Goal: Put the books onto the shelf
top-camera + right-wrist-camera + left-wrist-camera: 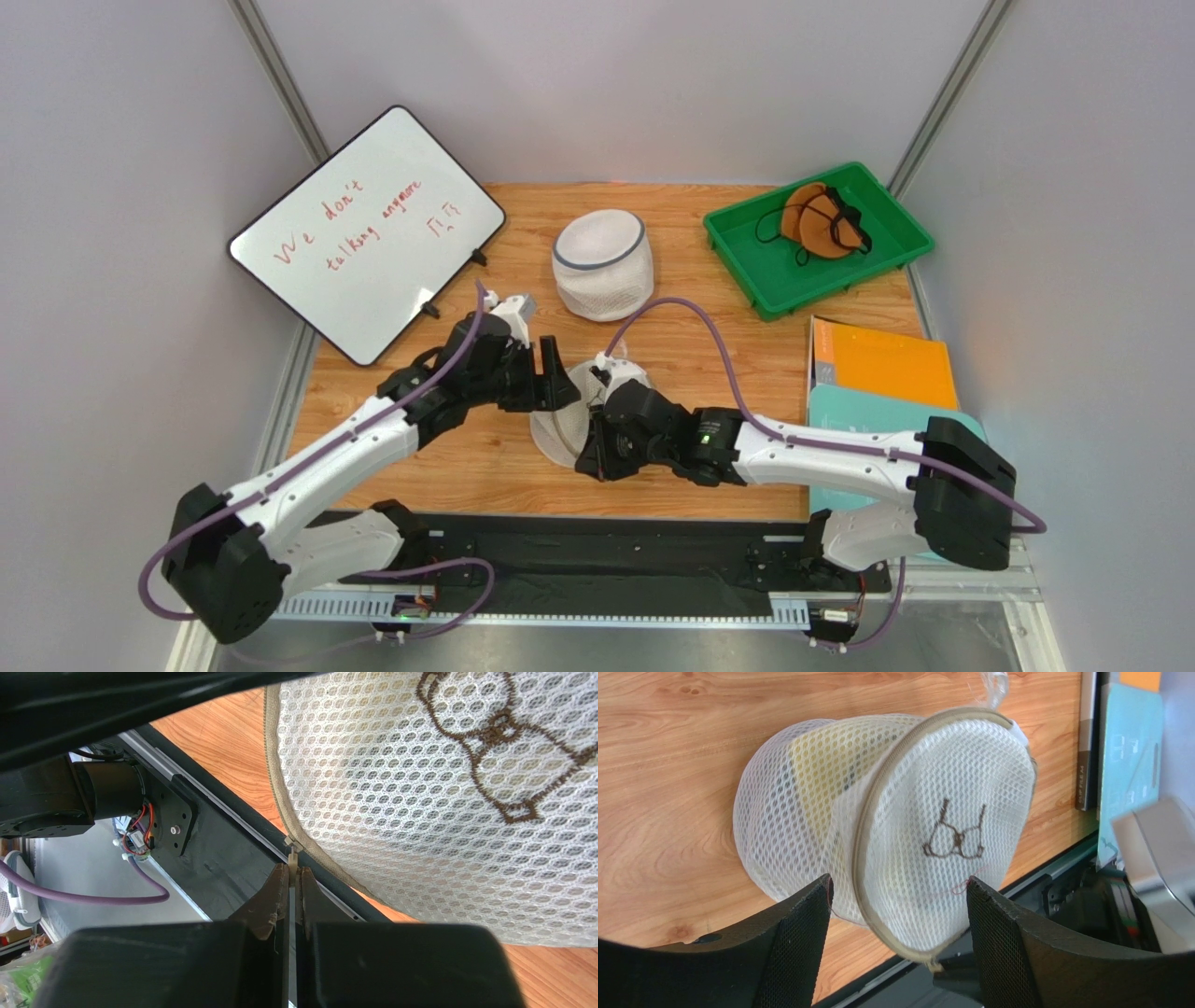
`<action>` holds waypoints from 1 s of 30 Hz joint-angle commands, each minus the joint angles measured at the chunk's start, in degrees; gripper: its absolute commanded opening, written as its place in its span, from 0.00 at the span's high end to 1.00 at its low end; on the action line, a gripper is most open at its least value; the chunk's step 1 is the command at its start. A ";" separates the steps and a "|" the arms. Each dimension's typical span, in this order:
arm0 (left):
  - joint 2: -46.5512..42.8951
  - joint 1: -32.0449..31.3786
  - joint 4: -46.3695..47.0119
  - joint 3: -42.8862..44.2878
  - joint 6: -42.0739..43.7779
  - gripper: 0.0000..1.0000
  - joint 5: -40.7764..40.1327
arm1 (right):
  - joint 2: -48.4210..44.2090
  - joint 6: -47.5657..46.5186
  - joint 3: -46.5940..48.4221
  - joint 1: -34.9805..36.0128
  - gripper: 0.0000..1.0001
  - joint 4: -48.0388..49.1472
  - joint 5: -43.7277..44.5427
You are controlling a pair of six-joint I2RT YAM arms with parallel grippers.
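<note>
Right gripper (pixel 293 876) fills the bottom of its own wrist view, its two black fingers pressed together on the small beige zipper pull (pixel 293 852) of a round white mesh laundry bag (pixel 435 791). A brown bra outline is stitched on the bag's face, and a beige zip runs round its rim. The left gripper (pixel 898 890) faces the same bag from the other side. Its fingers (pixel 798 934) stand wide apart, with the bag's lower rim between them, and clamp nothing. Both arms meet over this bag (pixel 556 437) near the middle of the wooden tabletop (pixel 701 350), towards its near edge.

Two books lie flat at the tabletop's right edge, well apart from both grippers. One orange book (pixel 887 361) lies farther back. One teal book (pixel 867 423) lies nearer, partly under the right arm. They overlap.

A second white mesh bag (pixel 603 263) stands upright near the middle of the far edge. One green plastic tray (pixel 739 230) in the far right corner holds a brown padded item with black straps (pixel 821 220). One whiteboard with red handwriting (pixel 368 231) leans at the far left corner
</note>
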 commanded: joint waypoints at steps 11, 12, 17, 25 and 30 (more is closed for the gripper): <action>-8.14 -7.30 -4.54 -7.76 -7.07 0.30 -6.78 | 3.63 -1.28 5.53 0.30 1.00 3.85 -3.23; -7.88 -7.40 -4.54 -7.76 -7.08 0.31 -6.86 | 3.54 -1.28 5.62 0.30 1.00 3.93 -3.41; -7.70 -7.48 -1.12 -8.55 -8.21 0.47 -5.64 | 3.89 -1.28 5.71 0.30 1.00 4.20 -3.67; -5.86 -7.48 0.56 -8.37 -9.01 0.82 -5.98 | 4.24 -1.37 5.44 0.39 1.00 4.20 -4.02; -4.10 -7.48 1.44 -7.85 -9.10 1.00 -6.07 | 3.89 -1.37 5.09 0.39 1.00 3.94 -3.76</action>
